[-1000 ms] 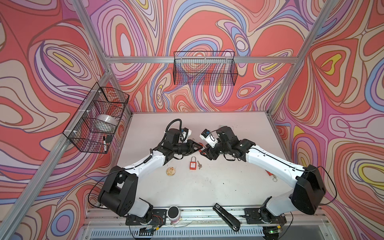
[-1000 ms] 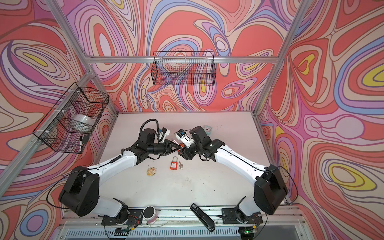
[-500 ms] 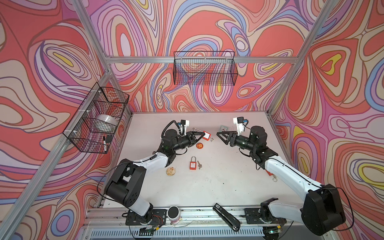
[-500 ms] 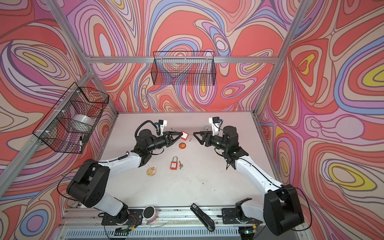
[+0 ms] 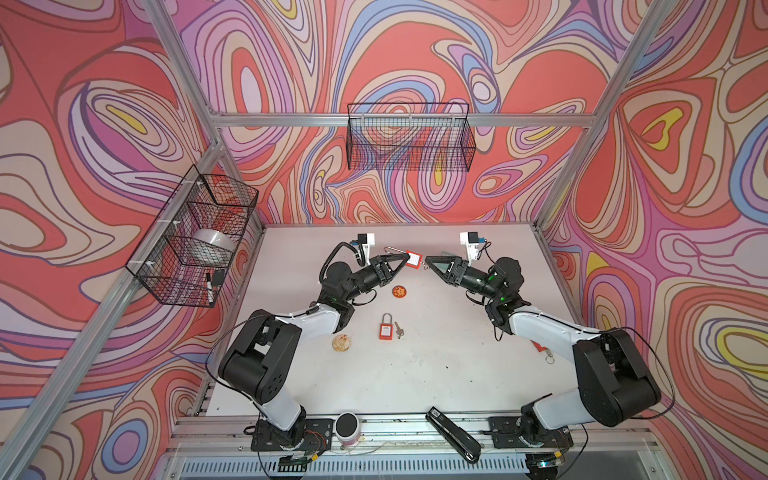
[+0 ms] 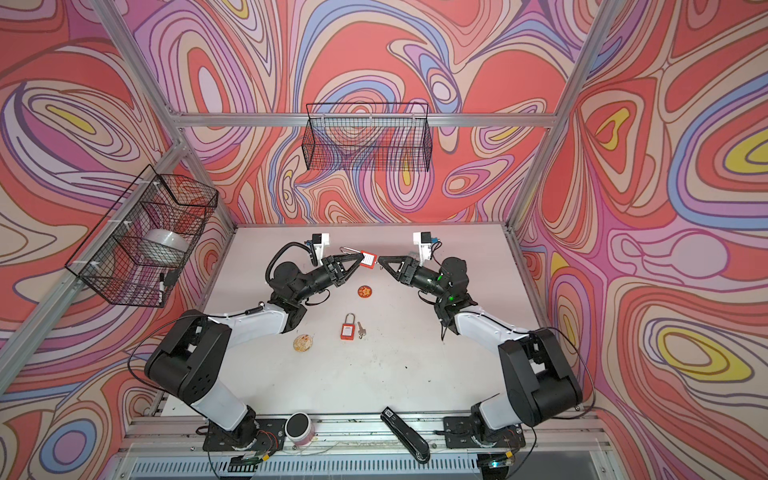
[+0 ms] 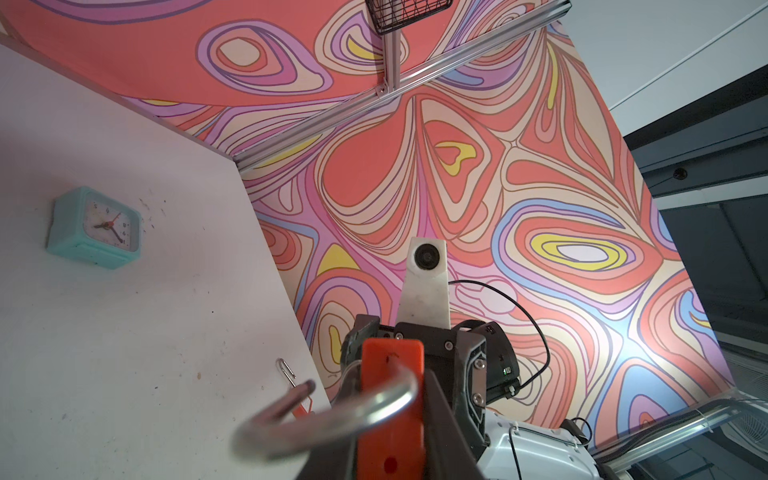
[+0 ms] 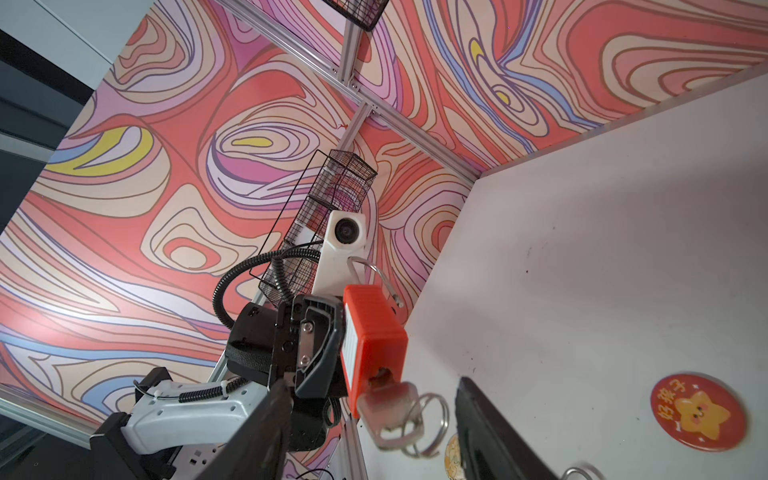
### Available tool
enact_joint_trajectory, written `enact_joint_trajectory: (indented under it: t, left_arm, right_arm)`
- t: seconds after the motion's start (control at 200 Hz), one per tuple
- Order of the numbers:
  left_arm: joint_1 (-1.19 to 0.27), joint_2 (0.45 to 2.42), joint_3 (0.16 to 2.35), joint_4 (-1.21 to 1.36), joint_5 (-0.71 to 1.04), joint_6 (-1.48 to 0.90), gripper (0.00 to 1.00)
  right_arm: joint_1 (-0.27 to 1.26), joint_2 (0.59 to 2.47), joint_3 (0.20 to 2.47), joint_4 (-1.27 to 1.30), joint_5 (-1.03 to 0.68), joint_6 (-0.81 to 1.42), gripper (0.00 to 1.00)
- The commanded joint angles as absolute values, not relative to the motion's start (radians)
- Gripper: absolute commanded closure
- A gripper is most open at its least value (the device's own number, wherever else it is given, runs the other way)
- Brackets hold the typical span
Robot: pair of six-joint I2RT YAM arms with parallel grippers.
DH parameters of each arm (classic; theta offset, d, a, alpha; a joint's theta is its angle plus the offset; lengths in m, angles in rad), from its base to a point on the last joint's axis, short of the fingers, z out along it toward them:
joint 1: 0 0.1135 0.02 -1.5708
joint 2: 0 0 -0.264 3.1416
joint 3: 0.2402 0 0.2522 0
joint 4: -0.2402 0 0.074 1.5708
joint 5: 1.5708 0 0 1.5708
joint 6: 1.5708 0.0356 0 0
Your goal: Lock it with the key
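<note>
Hovering over the white table (image 5: 415,374) between swirled walls (image 5: 415,50), left hand (image 5: 405,261) clamps a padlock (image 5: 413,259), right hand (image 5: 429,264) gapes.

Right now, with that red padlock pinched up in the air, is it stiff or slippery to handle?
Likely stiff: the red padlock has a blocky plastic body and a metal shackle. Its smooth sides look slippery, so it might twist in the left tool if pushed. The key ring hangs loose from the key, so it probably swings when nudged.
</note>
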State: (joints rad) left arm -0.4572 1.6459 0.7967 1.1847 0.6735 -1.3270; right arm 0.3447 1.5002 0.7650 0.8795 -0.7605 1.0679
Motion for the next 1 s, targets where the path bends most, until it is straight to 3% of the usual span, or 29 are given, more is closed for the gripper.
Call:
enact_joint_trajectory:
  t: [0.0,0.16,0.391,0.481,0.541,0.646,0.996]
  left_arm:
    - [-0.454,1.652,0.827,1.335,0.692,-1.360,1.00]
    - [-0.454,1.646,0.826,1.337,0.704,-1.361,1.00]
    - [-0.454,1.645,0.816,1.333,0.708,-1.352,1.00]
    - [-0.453,1.645,0.807,1.334,0.703,-1.343,0.77]
    - [-0.452,1.640,0.798,1.334,0.701,-1.330,0.61]
    - [-0.441,1.634,0.770,1.341,0.698,-1.313,0.47]
    - [-0.317,1.556,0.672,1.359,0.743,-1.318,0.35]
  right_arm:
    - [0.373,1.550,0.805,1.004,-0.783,1.142,0.36]
    - [0.406,1.596,0.851,1.013,-0.787,1.145,0.48]
    - [0.416,1.601,0.862,1.010,-0.788,1.139,0.84]
    - [0.416,1.598,0.862,1.020,-0.786,1.142,0.95]
    - [0.415,1.592,0.864,1.020,-0.783,1.140,0.96]
    - [0.416,1.577,0.869,1.012,-0.777,1.135,0.99]
    - [0.407,1.547,0.860,0.963,-0.790,1.123,1.00]
